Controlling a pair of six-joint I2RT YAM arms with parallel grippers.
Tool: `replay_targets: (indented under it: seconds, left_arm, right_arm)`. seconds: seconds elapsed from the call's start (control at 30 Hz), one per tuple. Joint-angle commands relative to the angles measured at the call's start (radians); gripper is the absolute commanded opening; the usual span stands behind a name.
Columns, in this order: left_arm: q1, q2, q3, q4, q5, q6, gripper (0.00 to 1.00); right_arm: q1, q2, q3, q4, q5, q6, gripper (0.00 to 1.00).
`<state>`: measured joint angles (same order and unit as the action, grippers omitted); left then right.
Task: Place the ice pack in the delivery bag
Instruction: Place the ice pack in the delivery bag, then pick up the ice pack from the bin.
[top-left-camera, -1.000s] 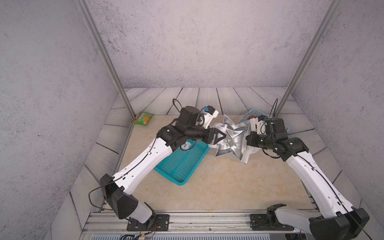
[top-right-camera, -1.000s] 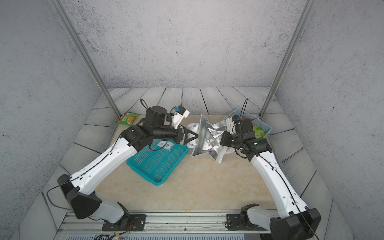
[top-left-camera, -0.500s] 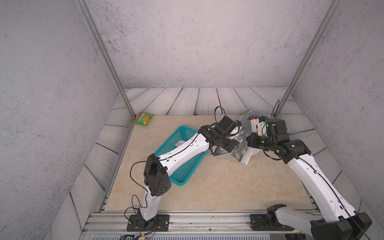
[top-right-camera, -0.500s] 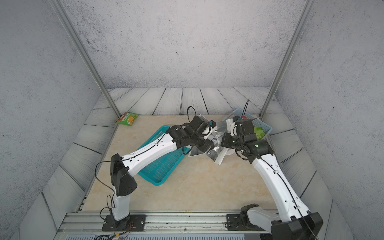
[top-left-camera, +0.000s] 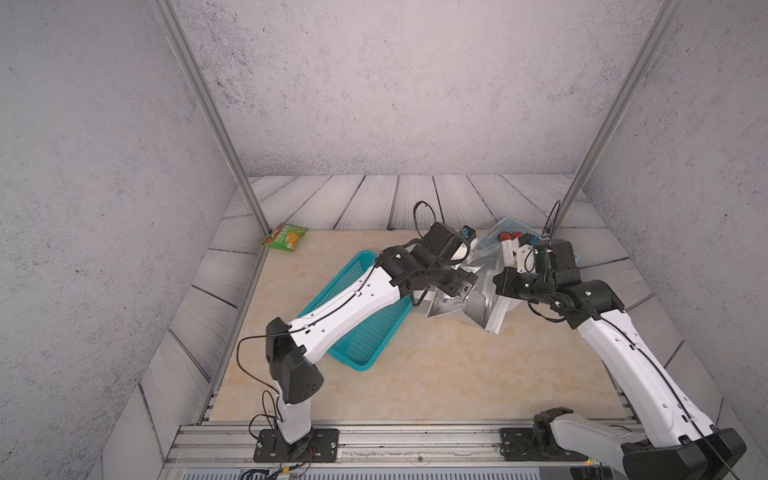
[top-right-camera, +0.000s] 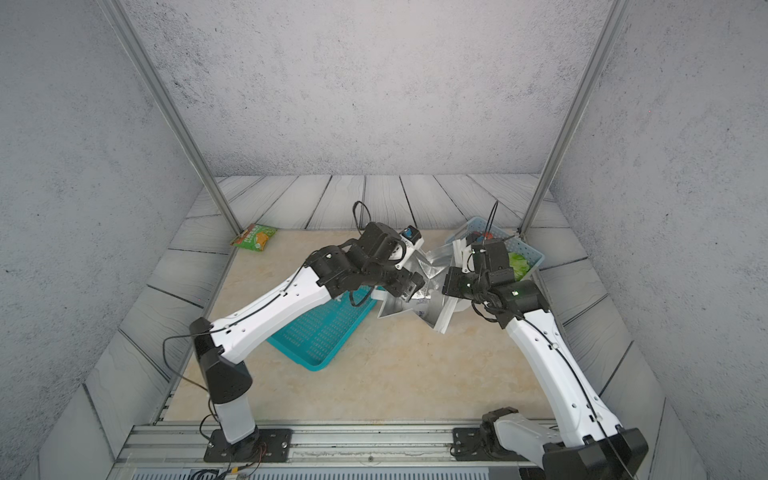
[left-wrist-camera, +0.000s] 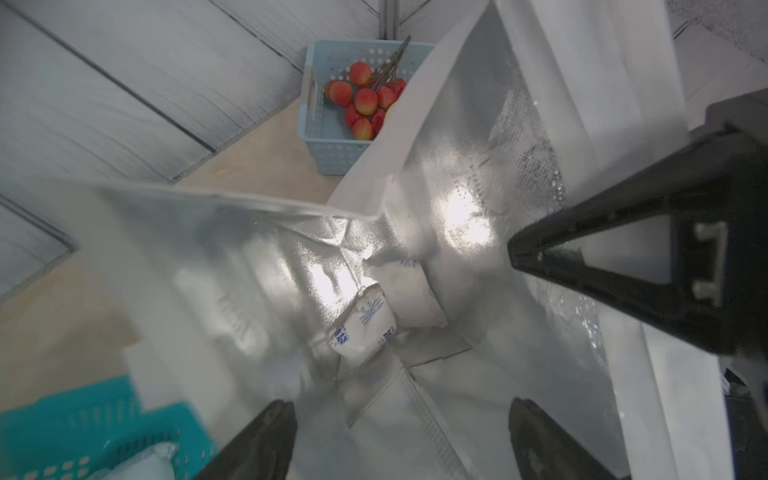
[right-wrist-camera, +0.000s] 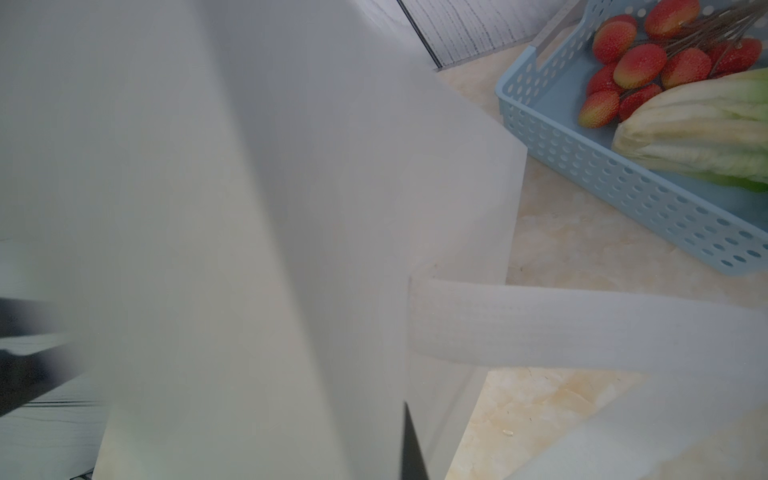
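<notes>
Air alone fills the gap between the left fingers (left-wrist-camera: 266, 436), which stand spread wide and grip nothing, hanging just inside the open mouth of the delivery bag (left-wrist-camera: 457, 145). Straight beyond them the ice pack (left-wrist-camera: 363, 328) lies on the bag's foil floor, a white pouch with blue print too blurred to read. A second white pouch (left-wrist-camera: 409, 295) sits just behind it.

The right fingers (left-wrist-camera: 665, 191) are clamped tight on the bag's side wall near the rim, and a white handle strap (right-wrist-camera: 582, 328) loops out beside them.

Against a second ago, the left arm reaches farther across the teal basket (top-left-camera: 361, 345) and over the bag. That basket lies just beside the bag on the counter (top-left-camera: 415, 386); the left wrist view shows one pale pouch (left-wrist-camera: 141, 461) in its corner.

Behind the bag, the pale blue basket (right-wrist-camera: 582, 166) holds a bunch of red fruits (right-wrist-camera: 640, 66) and a pale leafy vegetable (right-wrist-camera: 698, 129). A green snack packet (top-left-camera: 284, 237) lies at the counter's far left corner, its lettering too small to read.
</notes>
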<state>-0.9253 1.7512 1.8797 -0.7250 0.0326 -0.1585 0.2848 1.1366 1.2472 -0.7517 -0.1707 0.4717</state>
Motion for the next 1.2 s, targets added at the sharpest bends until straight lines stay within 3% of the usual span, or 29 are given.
replay_targets:
  seconds: [0.0,0.1,0.17,0.2,0.3,0.43,0.57,0.87,1.17]
  left_arm:
    - [0.150,-0.203,-0.214,0.147,-0.020,-0.118,0.98]
    - [0.384,-0.310,-0.497,0.168,0.149,-0.385,0.98]
    - [0.465,-0.344,-0.623,0.216,0.277,-0.501,0.95]
    - [0.482,-0.361,-0.693,0.258,0.292,-0.562,0.94]
    - [0.489,-0.362,-0.798,0.289,0.190,-0.745,0.93]
    - [0.494,-0.213,-0.695,0.053,0.006,-0.945,0.81]
    - [0.496,-0.002,-0.478,-0.211,-0.116,-1.067,0.81]
    - [0.496,0.243,-0.248,-0.174,-0.206,-1.104,0.82]
    - [0.491,0.368,-0.189,-0.111,-0.232,-1.070,0.83]
  right_arm:
    - [-0.003,-0.032,-0.006,0.022,-0.014,0.005,0.00]
    - [-0.003,-0.037,-0.018,0.029,-0.017,0.010,0.00]
    - [-0.003,-0.035,-0.023,0.033,-0.014,0.010,0.00]
    - [-0.003,-0.033,-0.024,0.036,-0.014,0.011,0.00]
    - [-0.004,-0.015,-0.027,0.051,-0.026,0.018,0.00]
    - [-0.003,-0.008,-0.028,0.062,-0.035,0.021,0.00]
    - [-0.004,-0.012,-0.034,0.065,-0.034,0.023,0.00]
    - [-0.003,-0.020,-0.035,0.062,-0.026,0.020,0.00]
    - [-0.004,-0.002,-0.025,0.066,-0.032,0.016,0.00]
